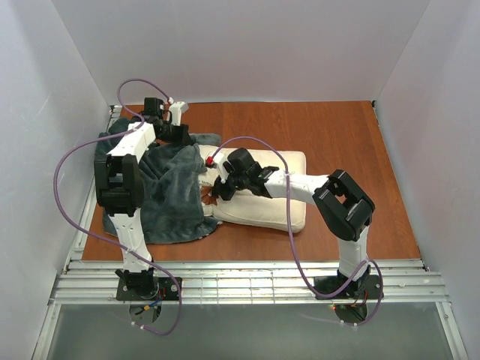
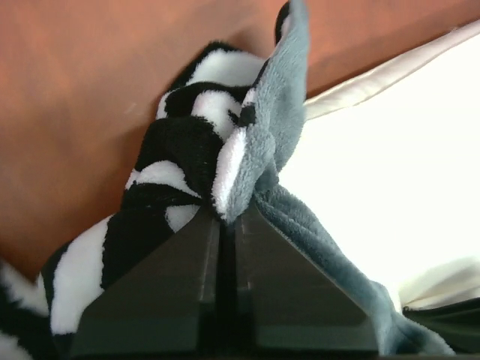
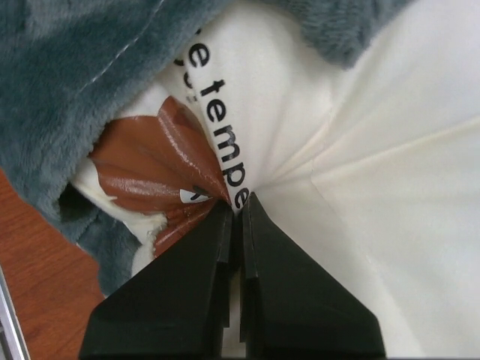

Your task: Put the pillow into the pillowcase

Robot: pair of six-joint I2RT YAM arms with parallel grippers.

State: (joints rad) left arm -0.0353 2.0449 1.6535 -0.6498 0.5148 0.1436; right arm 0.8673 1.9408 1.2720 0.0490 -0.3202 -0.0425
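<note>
Tucking the pillow (image 1: 259, 214) into the pillowcase (image 1: 171, 196).
Pinching its far edge with the left gripper (image 2: 229, 215), squeezing the pillow with the right gripper (image 3: 238, 204); likely needing a push left next.

Cream pillow (image 1: 255, 214) lying flat, left end tucked under rumpled grey-teal, zebra-lined pillowcase (image 1: 169, 199).

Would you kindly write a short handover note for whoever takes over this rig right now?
Left gripper: shut on the pillowcase edge, far left of the table.
Right gripper: shut, pinching the pillow at its bear print.
Done: the pillow's left end appears just inside the pillowcase opening.
Left: most of the pillow lies outside; work it in fully.
</note>
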